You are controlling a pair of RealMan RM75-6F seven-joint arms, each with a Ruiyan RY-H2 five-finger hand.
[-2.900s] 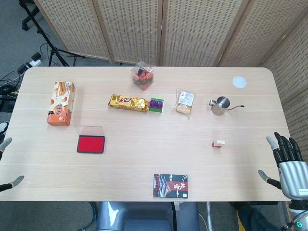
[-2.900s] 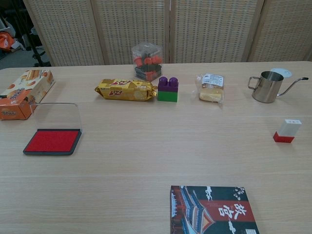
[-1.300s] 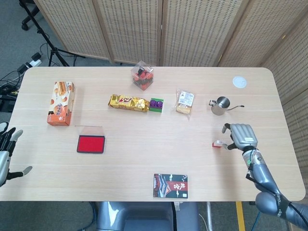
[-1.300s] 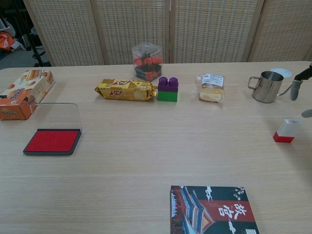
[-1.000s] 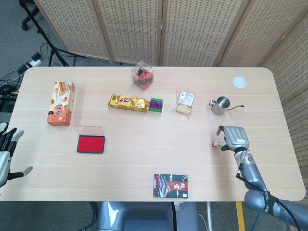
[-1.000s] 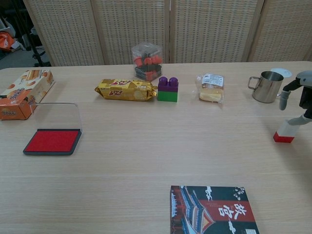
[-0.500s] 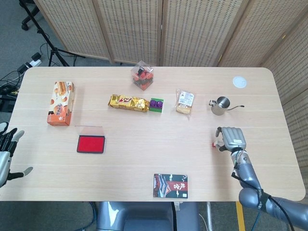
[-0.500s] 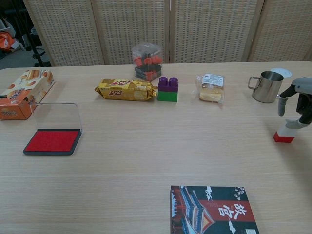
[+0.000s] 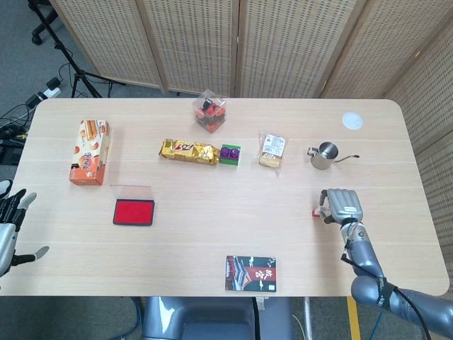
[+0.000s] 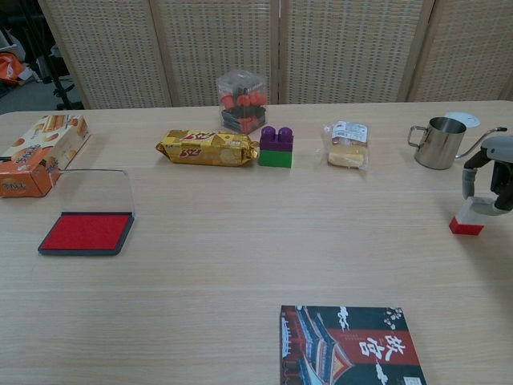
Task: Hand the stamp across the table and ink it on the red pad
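Note:
The stamp [image 10: 468, 216], white with a red base, stands upright on the table at the right. My right hand [image 10: 490, 176] comes in from the right edge, its fingers [image 10: 470, 183] closed around the stamp's white top. From above, that right hand [image 9: 341, 205] covers the stamp [image 9: 315, 212], and only a red sliver shows at its left. The red ink pad [image 9: 134, 212] lies open far to the left, also seen in the chest view as the red pad [image 10: 86, 232], with its clear lid folded back. My left hand [image 9: 7, 228] hangs off the table's left edge, fingers spread, holding nothing.
A steel pitcher [image 10: 437, 143] stands just behind the stamp. A book [image 9: 250, 273] lies at the front edge. A bread packet [image 9: 272, 150], a purple and green brick [image 9: 228, 154], a gold biscuit pack [image 9: 189, 151], a clear box [image 9: 210, 111] and an orange carton [image 9: 90, 151] stand further back.
My right hand came in from the table's right edge to the stamp, lowered over it and closed its fingers on the white top. The stamp still stands in place.

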